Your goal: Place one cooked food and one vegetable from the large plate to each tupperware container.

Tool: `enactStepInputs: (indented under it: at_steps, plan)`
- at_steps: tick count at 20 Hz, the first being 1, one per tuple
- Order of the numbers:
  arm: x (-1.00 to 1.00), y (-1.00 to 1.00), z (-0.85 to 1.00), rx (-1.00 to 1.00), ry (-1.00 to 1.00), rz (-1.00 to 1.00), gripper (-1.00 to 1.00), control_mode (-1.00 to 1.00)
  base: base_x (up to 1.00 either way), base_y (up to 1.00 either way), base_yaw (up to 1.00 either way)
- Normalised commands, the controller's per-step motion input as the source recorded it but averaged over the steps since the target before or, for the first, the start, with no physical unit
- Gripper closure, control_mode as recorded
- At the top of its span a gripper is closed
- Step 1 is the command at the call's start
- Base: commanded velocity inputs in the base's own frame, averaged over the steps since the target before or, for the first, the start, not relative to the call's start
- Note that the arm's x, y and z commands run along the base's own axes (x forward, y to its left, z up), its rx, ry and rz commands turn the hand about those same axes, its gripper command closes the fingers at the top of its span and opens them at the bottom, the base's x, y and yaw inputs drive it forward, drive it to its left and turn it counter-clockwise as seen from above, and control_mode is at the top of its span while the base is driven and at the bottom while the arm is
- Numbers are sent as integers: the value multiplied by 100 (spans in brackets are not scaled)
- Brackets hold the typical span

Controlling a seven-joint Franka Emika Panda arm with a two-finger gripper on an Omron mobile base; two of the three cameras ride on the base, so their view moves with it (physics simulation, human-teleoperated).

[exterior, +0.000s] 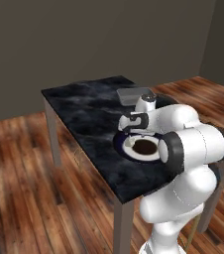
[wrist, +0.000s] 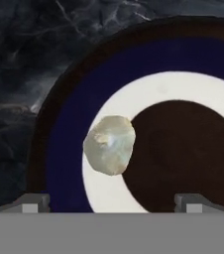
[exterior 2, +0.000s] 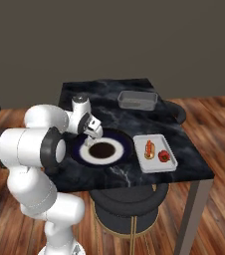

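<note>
The gripper (wrist: 112, 201) is held wide open above the large plate (wrist: 64, 149), nothing being gripped between its 2 fingertips (wrist: 34, 202). A pale, lumpy piece of food (wrist: 109, 145) is seen just ahead of the open jaws, lying on the plate's white ring. Beyond the gripper to its right, the pale tupperware container (exterior 2: 155, 164) is seen holding 2 items, and the darker container (exterior 2: 137, 100) is set further off on the dark marble table (exterior 2: 99, 97)

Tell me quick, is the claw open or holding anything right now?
Claw: open, holding nothing, poised over the pale lumpy food piece on the large plate.
</note>
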Motion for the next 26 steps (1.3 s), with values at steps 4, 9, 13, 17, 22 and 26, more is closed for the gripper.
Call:
enactStepInputs:
  at_steps: [4, 9, 13, 17, 22, 26]
  plan:
    - [43, 3, -42, -2, 11, -8, -100, -100, 0, 0, 0]
    - [34, -2, -30, 0, 7, -2, -100, -100, 0, 0, 0]
    - [36, 0, -24, 0, 8, -2, -100, -100, 0, 0, 0]
    - [15, 0, -25, 0, 8, -4, -100, -100, 0, 0, 0]
    - [1, 0, -29, 0, 9, -5, -100, -100, 0, 0, 0]
    - [-12, 0, -15, 0, 2, -8, -100, -100, 0, 0, 0]
